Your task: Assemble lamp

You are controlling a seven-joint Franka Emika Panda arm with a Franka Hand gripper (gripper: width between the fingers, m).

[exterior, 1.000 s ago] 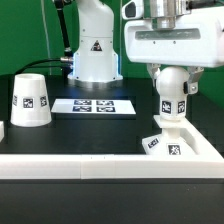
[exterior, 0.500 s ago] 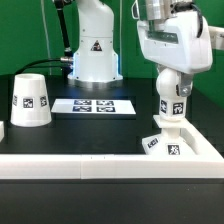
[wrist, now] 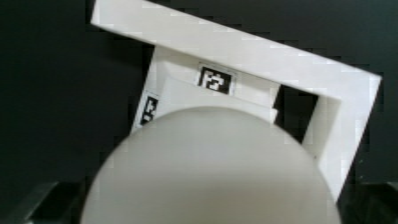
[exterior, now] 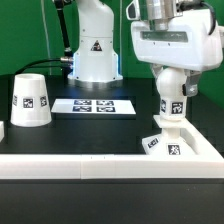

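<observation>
The lamp's ball-headed bulb (exterior: 170,102) stands upright with its stem in the flat square base (exterior: 188,148) at the exterior view's right. My gripper (exterior: 171,80) comes down from above and is shut on the bulb's ball head. In the wrist view the rounded bulb head (wrist: 214,160) fills the lower half, with my dark fingers (wrist: 39,205) at either side and the tagged base (wrist: 267,60) beyond it. The cone shade (exterior: 30,100) stands alone on the table at the exterior view's left, wide end down.
The marker board (exterior: 95,106) lies flat between the shade and the base. The robot's white pedestal (exterior: 95,50) stands behind it. A white raised rail (exterior: 100,165) runs along the front. A small white piece (exterior: 3,130) shows at the left edge.
My gripper's body has turned about the bulb's upright axis, swinging one way and partly back, while staying on the ball head. The bulb, base and shade stay in place.
</observation>
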